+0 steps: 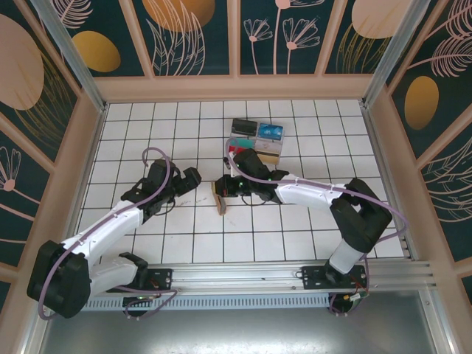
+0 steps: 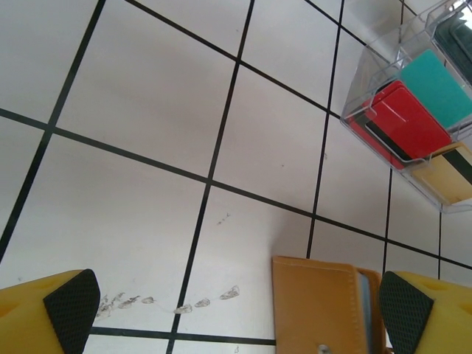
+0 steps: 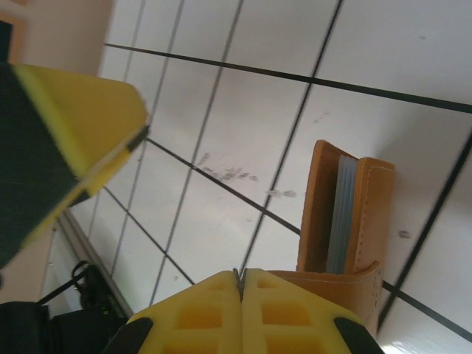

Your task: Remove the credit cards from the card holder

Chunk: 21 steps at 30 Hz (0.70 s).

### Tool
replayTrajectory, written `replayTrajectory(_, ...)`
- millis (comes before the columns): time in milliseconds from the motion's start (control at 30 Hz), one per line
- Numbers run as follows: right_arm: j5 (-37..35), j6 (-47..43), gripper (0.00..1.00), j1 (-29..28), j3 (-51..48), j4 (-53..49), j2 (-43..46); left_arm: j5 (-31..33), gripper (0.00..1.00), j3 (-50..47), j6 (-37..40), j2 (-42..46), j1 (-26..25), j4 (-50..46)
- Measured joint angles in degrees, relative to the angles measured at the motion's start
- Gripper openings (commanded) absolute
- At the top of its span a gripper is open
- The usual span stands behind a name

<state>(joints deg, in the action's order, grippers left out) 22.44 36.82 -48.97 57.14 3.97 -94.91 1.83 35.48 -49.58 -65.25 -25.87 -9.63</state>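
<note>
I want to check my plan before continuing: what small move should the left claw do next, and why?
Probably ease the left claw forward over the card holder and close on its tan cover. That claw is open, with the cover low inside its gap, near one side, while the right claw is shut at the other flap and the holder stands open.

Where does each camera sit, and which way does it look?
Top external: above, behind the bases, facing down on the table; left arm, right arm show.
Left wrist: faces table and card holder; open left pincer at bottom.
Right wrist: faces the card holder; shut right pincer at bottom.
Both wrist views share the card holder.
</note>
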Motion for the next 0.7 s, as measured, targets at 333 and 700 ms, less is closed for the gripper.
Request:
replayTrajectory(333,4.4,1.5,0.02,0.2,-0.3,4.5,0.0,-1.4,0.99,-0.3,-0.1,0.5,0.0,0.0)
replayTrajectory(700,0.6,1.0,0.01,4.3,-3.3,0.5,0.5,-11.0,0.87,-3.6,-1.9,-1.6,0.0,5.4)
